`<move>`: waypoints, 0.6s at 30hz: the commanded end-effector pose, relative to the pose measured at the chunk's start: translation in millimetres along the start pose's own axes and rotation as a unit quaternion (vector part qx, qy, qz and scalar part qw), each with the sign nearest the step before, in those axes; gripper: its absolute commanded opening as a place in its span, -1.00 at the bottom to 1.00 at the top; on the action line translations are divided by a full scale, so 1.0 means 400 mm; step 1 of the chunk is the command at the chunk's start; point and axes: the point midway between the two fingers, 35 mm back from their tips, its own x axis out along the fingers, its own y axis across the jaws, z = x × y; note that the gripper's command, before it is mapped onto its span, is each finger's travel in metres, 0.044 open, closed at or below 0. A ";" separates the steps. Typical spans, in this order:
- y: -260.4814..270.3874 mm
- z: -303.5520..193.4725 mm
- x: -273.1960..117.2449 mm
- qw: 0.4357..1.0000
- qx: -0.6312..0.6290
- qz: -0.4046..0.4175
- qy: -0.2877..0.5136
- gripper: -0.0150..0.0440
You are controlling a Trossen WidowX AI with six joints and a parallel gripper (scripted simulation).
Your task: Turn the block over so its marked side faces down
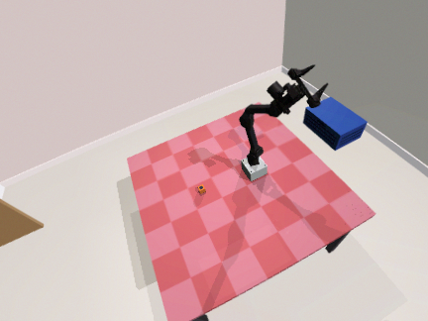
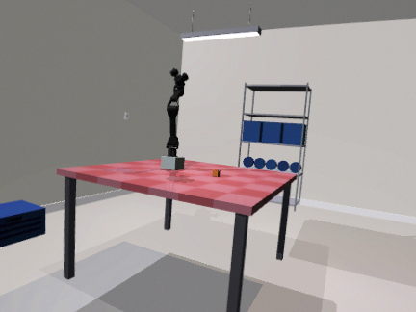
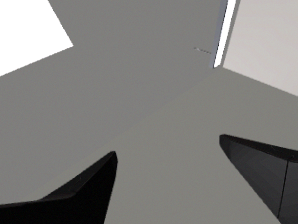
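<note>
A small orange block rests on the red checkered table. In the top view a dark patch shows on its upper face; in the exterior view one side looks dark. The block is too small to tell its marking clearly. My gripper is open and empty, raised high above the table and far from the block, its fingers pointing away from it. The block is not in the wrist view, and its underside is hidden.
The arm's grey base stands on the table near the block. A blue cabinet stands on the floor beyond the table. A shelf rack is by the wall, and a lamp hangs overhead.
</note>
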 end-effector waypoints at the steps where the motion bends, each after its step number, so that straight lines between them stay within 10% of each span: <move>1: -0.120 0.038 -0.009 0.996 -0.046 -0.071 -0.015 1.00; 18: -0.603 0.356 -0.305 0.873 -0.239 -0.419 -0.073 1.00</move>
